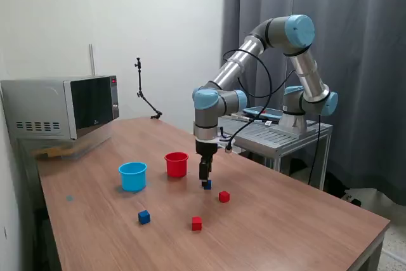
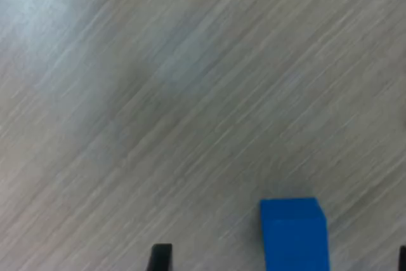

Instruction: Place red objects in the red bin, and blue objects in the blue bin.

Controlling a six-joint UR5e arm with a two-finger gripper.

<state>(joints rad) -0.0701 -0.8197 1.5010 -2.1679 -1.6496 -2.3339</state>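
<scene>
1. Exterior view: the UR5e arm reaches down over the wooden bench (image 1: 285, 220); its gripper (image 1: 205, 179) points straight down, low over a dark blue cube (image 1: 207, 185) at its tip; whether the fingers touch the cube I cannot tell from here.
2. Same view: the red cup (image 1: 176, 164) stands just beside the gripper, toward the exterior view's left; the light blue cup (image 1: 132, 176) stands further left; a red cube (image 1: 224, 197) lies near the gripper; a second red cube (image 1: 196, 223) and a second blue cube (image 1: 144, 217) lie nearer the camera; a microwave (image 1: 60, 107) sits at the bench's far left end.
3. Wrist view: the blue cube (image 2: 295, 233) rests on the bench (image 2: 190, 93) between two dark fingertips (image 2: 161, 257), which are spread well apart with bare wood showing on both sides of the cube.
</scene>
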